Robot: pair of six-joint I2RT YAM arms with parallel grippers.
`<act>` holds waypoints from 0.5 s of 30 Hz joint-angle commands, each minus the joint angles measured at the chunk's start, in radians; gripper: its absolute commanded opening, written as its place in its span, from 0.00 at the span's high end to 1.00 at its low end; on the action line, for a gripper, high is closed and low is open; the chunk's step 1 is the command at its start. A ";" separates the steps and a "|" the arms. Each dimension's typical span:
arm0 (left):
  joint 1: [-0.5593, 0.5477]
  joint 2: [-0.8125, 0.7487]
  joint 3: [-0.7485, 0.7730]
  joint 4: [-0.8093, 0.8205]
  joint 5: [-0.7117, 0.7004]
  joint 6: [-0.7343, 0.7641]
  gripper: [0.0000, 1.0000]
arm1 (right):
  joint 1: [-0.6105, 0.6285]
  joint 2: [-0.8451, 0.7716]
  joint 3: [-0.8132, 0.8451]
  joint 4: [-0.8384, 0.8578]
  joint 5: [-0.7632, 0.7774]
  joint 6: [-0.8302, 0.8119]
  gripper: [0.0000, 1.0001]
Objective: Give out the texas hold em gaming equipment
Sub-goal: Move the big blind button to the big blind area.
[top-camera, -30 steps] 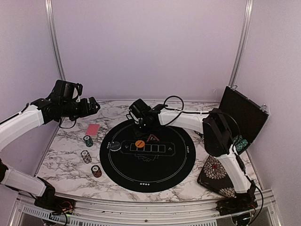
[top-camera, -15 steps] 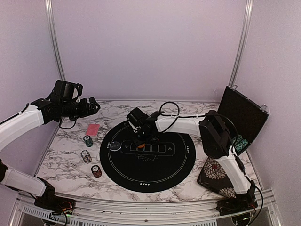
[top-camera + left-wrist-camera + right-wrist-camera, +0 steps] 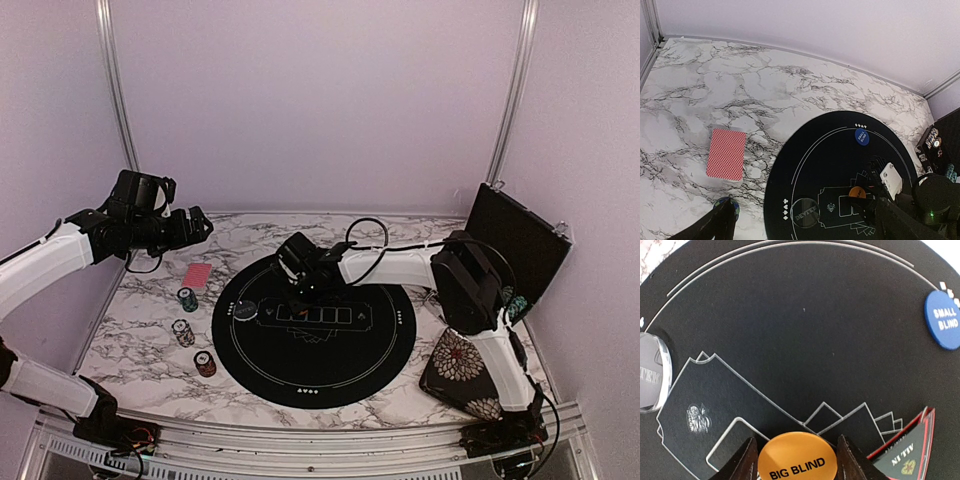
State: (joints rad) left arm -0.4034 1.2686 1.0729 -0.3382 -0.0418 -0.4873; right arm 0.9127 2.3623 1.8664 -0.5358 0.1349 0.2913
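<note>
My right gripper (image 3: 303, 284) is low over the black round mat (image 3: 313, 370). In the right wrist view its fingers (image 3: 743, 461) press both sides of the orange "BIG BLIND" disc (image 3: 796, 458); the disc also shows in the left wrist view (image 3: 857, 192). Beside it lie the red-edged "ALL IN" triangle (image 3: 905, 456), the blue "SMALL BLIND" disc (image 3: 944, 326) and a clear dealer disc (image 3: 245, 311). Pink-backed cards (image 3: 198, 274) and three chip stacks (image 3: 187, 299) (image 3: 183, 332) (image 3: 205, 363) lie left of the mat. My left gripper (image 3: 195, 228) is open and empty, high above the cards.
An open black case (image 3: 515, 250) with more chips (image 3: 512, 305) stands at the right edge. A floral pouch (image 3: 462, 372) lies at the front right. The marble table (image 3: 140, 330) ends at walls on the left, back and right.
My right gripper came down and forward onto the orange disc, which it now covers in the top view. The left arm has not moved.
</note>
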 commanded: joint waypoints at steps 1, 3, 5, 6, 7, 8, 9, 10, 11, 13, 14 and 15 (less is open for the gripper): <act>0.006 -0.017 -0.010 0.000 0.002 -0.001 0.01 | -0.016 -0.031 -0.081 -0.041 -0.027 0.030 0.50; 0.006 -0.016 -0.010 0.001 0.002 -0.003 0.01 | -0.018 -0.040 -0.097 -0.047 -0.012 0.028 0.50; 0.005 -0.012 -0.010 0.002 0.002 -0.005 0.01 | -0.017 -0.047 -0.112 -0.049 -0.002 0.026 0.52; 0.005 -0.011 -0.010 0.002 0.002 -0.005 0.01 | -0.017 -0.051 -0.119 -0.047 0.001 0.025 0.52; 0.006 -0.009 -0.009 0.002 0.002 -0.005 0.01 | -0.016 -0.053 -0.126 -0.049 0.005 0.023 0.52; 0.006 -0.008 -0.008 0.002 0.002 -0.006 0.01 | -0.015 -0.054 -0.128 -0.053 0.007 0.023 0.53; 0.005 -0.007 -0.008 0.001 0.001 -0.007 0.01 | -0.013 -0.057 -0.132 -0.058 0.007 0.024 0.53; 0.006 -0.006 -0.008 0.003 0.003 -0.008 0.01 | -0.010 -0.062 -0.138 -0.060 0.008 0.028 0.54; 0.005 -0.006 -0.008 0.003 0.002 -0.009 0.01 | -0.005 -0.069 -0.149 -0.060 0.006 0.030 0.54; 0.005 -0.004 -0.008 0.004 0.004 -0.011 0.01 | 0.008 -0.085 -0.171 -0.054 0.002 0.038 0.54; 0.005 -0.003 -0.008 0.005 0.005 -0.011 0.01 | 0.016 -0.090 -0.181 -0.054 0.000 0.043 0.54; 0.005 -0.003 -0.008 0.004 0.005 -0.012 0.01 | 0.024 -0.096 -0.190 -0.057 -0.002 0.051 0.54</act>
State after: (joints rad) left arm -0.4034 1.2690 1.0729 -0.3382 -0.0418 -0.4911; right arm 0.9119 2.2799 1.7309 -0.4919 0.1368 0.3141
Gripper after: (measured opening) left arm 0.989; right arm 0.462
